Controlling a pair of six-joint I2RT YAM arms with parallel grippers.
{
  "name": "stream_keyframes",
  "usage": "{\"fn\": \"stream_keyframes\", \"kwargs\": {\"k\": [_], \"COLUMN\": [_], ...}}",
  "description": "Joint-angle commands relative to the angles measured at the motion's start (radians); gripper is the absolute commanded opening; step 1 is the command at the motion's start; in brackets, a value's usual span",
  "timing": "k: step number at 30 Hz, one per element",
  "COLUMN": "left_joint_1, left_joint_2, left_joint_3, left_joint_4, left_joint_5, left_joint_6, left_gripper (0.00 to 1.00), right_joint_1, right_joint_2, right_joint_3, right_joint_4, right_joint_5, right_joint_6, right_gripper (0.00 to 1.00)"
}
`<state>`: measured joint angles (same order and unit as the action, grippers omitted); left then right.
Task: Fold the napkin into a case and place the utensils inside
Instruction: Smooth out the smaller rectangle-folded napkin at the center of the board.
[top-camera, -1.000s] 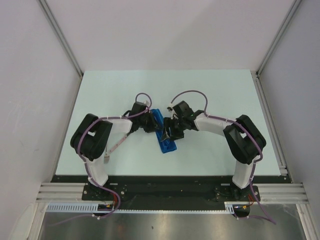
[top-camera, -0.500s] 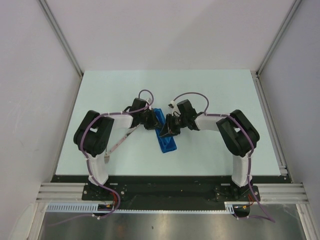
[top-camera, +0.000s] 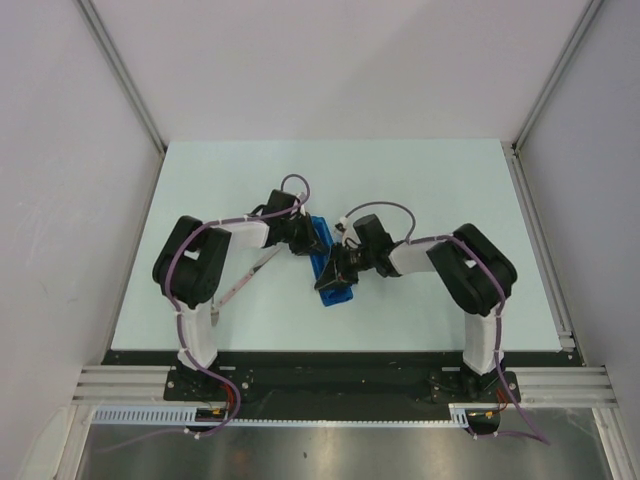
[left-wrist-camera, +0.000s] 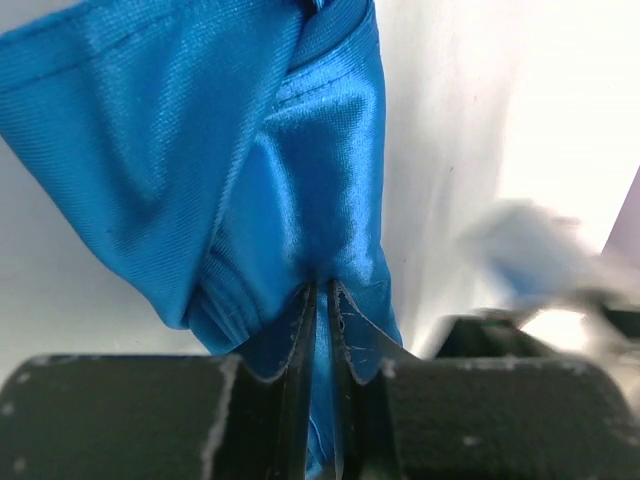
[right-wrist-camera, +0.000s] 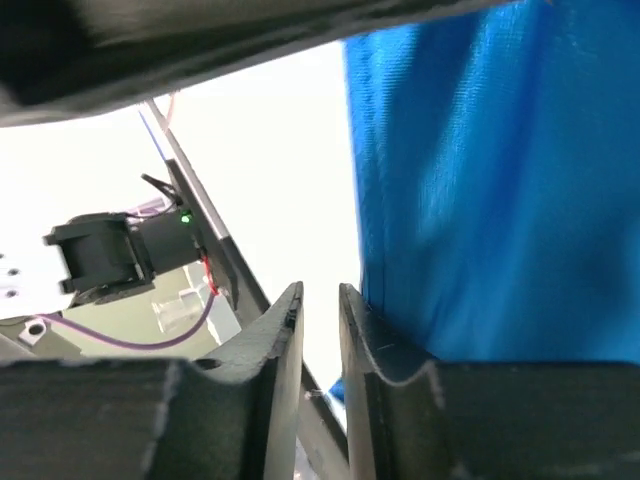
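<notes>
The royal-blue napkin lies in the middle of the table as a narrow folded oblong, partly hidden under both grippers. My left gripper is at its far end. In the left wrist view this gripper is shut on a bunched fold of the napkin. My right gripper hangs over the oblong's near part. Its jaws stand a narrow gap apart with only bright background between the tips, and the napkin hangs against the outside of the right finger. Two slim utensils lie beside the left arm.
Pale walls close in the table on the left, back and right. A metal rail runs along its right edge. The arm bases and a dark bar sit along the near edge.
The right gripper's jaws have narrowed from wide apart to a slim gap, and it has moved left and down onto the napkin. The left gripper has shifted slightly farther back, still holding cloth.
</notes>
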<state>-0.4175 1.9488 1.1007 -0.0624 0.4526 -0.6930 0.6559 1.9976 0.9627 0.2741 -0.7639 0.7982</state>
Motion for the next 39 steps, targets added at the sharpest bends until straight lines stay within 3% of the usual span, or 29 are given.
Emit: {"fn": "stream_keyframes", "kwargs": {"k": [1,6,10,12,20,25,32,39], "left_joint_1": [0.016,0.017,0.020,0.023,0.025,0.029,0.036,0.036], "left_joint_2": [0.019,0.030,0.041,0.047,0.000,-0.073,-0.042,0.010], "left_joint_3": [0.024,0.045,0.065,0.085,0.120,0.140,0.195,0.195], "left_joint_4": [-0.048,-0.076,-0.091,-0.105,-0.151,-0.125,-0.119,-0.089], "left_joint_5": [-0.078,-0.084,-0.084,-0.098,-0.137,-0.060,-0.015,-0.011], "left_joint_6": [0.070,0.092,0.101,0.113,0.139,0.127,0.093,0.069], "left_gripper": [0.15,0.16,0.16,0.17,0.25,0.36,0.33,0.27], "right_joint_1": [-0.038,-0.042,-0.006,0.007,-0.009,-0.029,-0.087,-0.111], "right_joint_2": [-0.183,-0.160,-0.059,-0.037,-0.138,-0.198,-0.200,-0.088], "right_joint_3": [0.022,-0.024,-0.131,-0.165,-0.081,-0.015,0.048,0.125], "right_joint_4": [-0.094,-0.075,0.143,0.154,-0.062,-0.165,-0.191,-0.151], "right_joint_5": [0.002,0.017,0.003,0.024,0.086,0.106,0.097,0.083], "right_joint_6": [-0.063,-0.073,0.013,0.007,-0.114,-0.154,-0.166,-0.125], "right_gripper": [0.27,0.32,0.29,0.28,0.28,0.30,0.36,0.37]}}
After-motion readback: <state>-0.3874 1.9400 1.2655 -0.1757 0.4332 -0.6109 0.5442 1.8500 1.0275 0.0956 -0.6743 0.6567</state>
